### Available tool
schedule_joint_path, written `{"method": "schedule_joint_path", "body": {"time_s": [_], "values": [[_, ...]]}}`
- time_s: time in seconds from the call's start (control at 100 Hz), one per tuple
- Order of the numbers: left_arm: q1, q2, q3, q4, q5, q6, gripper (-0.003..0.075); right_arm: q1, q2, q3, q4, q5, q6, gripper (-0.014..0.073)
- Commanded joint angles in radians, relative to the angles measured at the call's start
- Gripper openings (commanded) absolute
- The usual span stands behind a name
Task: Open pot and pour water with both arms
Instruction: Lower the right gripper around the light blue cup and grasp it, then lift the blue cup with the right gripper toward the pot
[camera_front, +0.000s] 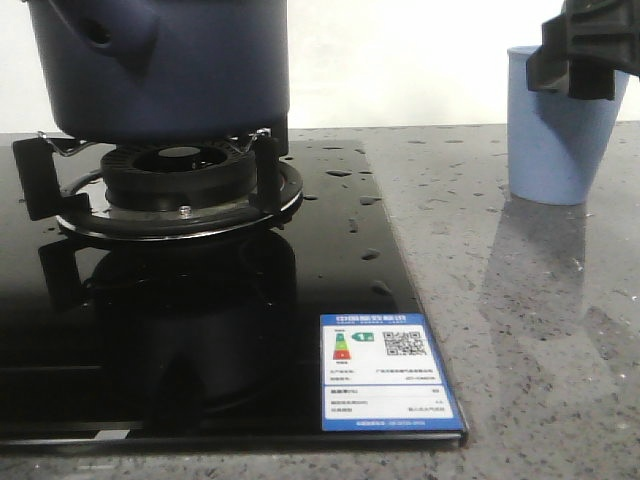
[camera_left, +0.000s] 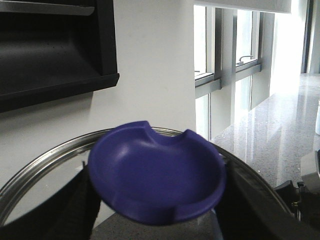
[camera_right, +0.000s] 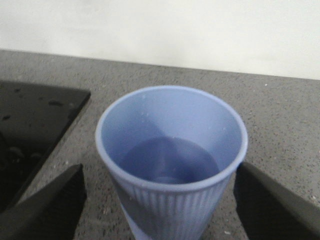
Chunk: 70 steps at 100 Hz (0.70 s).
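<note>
Pot (camera_front: 160, 70) sits on burner (camera_front: 180, 180) upper left of front frame; left gripper (camera_left: 155, 200) clamped on lid knob (camera_left: 157, 175), right gripper (camera_right: 160, 200) spread open around cup (camera_right: 170, 155) holding water (camera_right: 170, 160), ungripped; lid-lift in hand, next needs closing on cup.

The dark navy pot (camera_front: 165, 65) sits upright on the burner grate, its stubby holed side projection facing forward-left, while water (camera_front: 340, 173) lies as glossy drops beside it.
</note>
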Motion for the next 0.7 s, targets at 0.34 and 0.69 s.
{"method": "schedule_joint_path", "body": {"time_s": [0.34, 0.69], "values": [[-0.003, -0.027, -0.040, -0.088, 0.032, 0.000, 0.0253, -0.001, 0.126, -0.034, -0.227, -0.230, 0.248, 0.0526], [-0.003, -0.027, -0.040, -0.088, 0.032, 0.000, 0.0253, -0.012, 0.212, -0.034, -0.298, -0.349, 0.354, 0.0402]]}}
